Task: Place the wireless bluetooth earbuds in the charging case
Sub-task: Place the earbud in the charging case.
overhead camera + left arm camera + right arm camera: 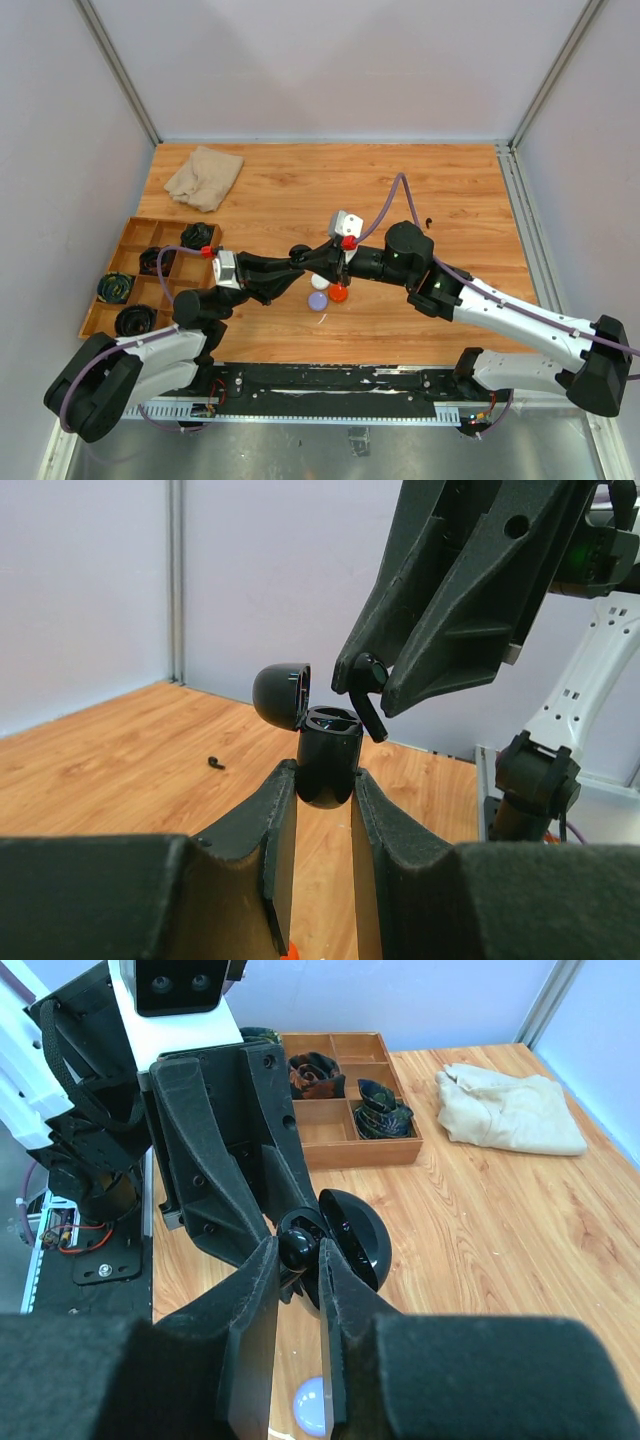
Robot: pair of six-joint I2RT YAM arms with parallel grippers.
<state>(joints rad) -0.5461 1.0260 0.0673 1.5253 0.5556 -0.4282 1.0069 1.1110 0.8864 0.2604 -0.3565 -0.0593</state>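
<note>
The left fingers (278, 810) are clamping the black charging case (330, 770) upright, its lid standing open. Just above its mouth, the right fingers (450, 630) are pinching a black earbud (368, 695). Beneath both, a lilac puck (318, 300) and a red puck (339, 293) are lying on the table (300, 190). A stray earbud (215, 763) is lying farther off.

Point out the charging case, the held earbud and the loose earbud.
charging case (330, 768): left wrist view, its body.
held earbud (372, 711): left wrist view, its stem.
loose earbud (215, 764): left wrist view, its middle.
</note>
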